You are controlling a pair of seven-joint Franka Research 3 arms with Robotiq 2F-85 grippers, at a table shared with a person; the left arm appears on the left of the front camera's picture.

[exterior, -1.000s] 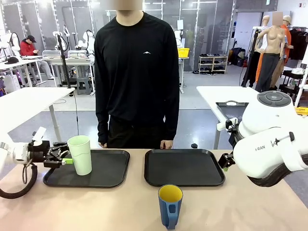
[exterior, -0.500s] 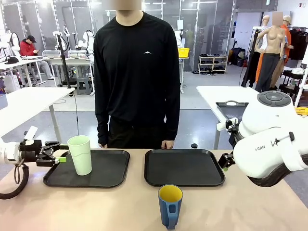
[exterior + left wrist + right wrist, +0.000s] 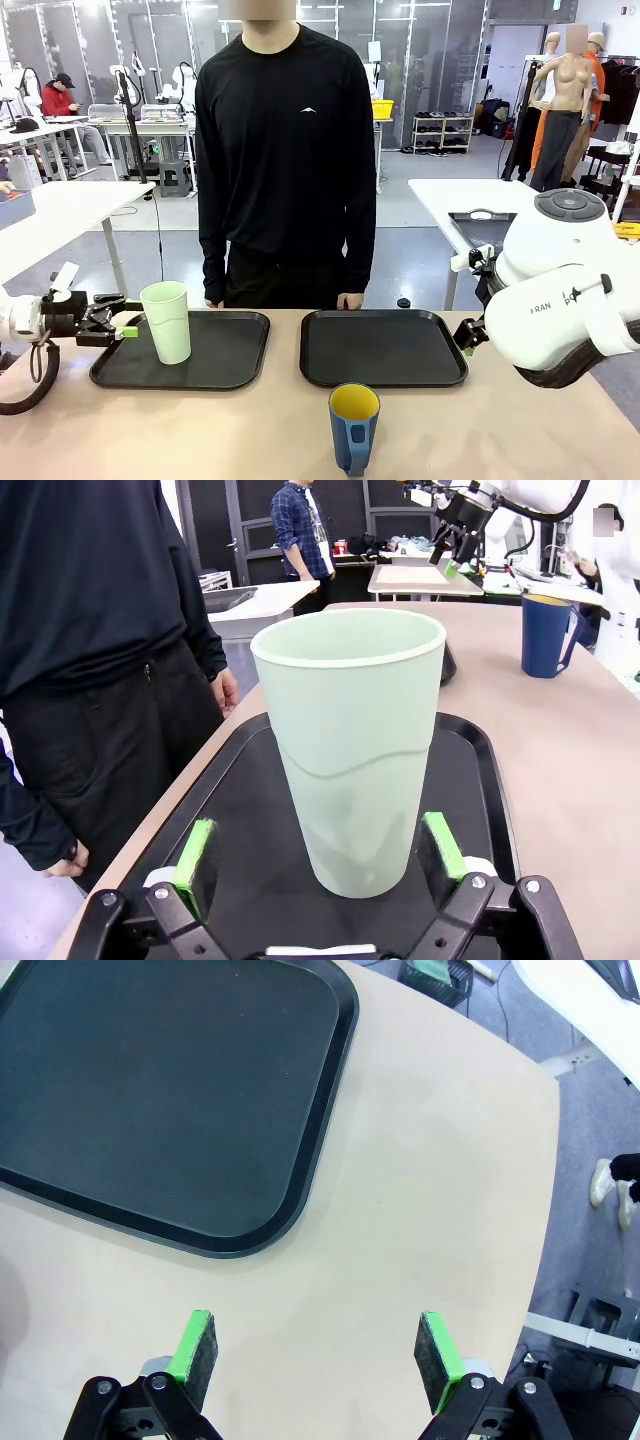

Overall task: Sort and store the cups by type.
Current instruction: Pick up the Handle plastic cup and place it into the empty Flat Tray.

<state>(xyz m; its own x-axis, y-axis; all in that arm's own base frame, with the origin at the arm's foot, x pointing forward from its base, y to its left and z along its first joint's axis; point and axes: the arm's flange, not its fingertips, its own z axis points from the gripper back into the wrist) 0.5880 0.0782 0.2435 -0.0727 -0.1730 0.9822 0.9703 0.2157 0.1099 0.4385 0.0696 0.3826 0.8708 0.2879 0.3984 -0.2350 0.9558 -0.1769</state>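
The pale mint-green tumbler [image 3: 167,320] stands upright on the left black tray [image 3: 225,370], toward its left end. My left gripper [image 3: 122,325] is open just left of it, level with its lower half and not touching it. In the left wrist view the tumbler [image 3: 350,750] rises just beyond the green pads [image 3: 195,850], its base between their tips. The dark blue mug [image 3: 353,428] with a yellow inside stands on the bare table near the front edge, handle toward me. My right gripper [image 3: 318,1325] is open over bare table, beside a corner of the right tray [image 3: 150,1090].
A person in black stands at the far edge, hands [image 3: 345,298] hanging by the table edge. The right black tray [image 3: 383,347] holds nothing. The bulky right arm [image 3: 560,290] fills the right side. In the left wrist view the blue mug [image 3: 548,635] stands far right.
My left gripper has stayed open and moved slightly to the left. The tumbler stays on the left tray. The right arm and the mug have not moved.
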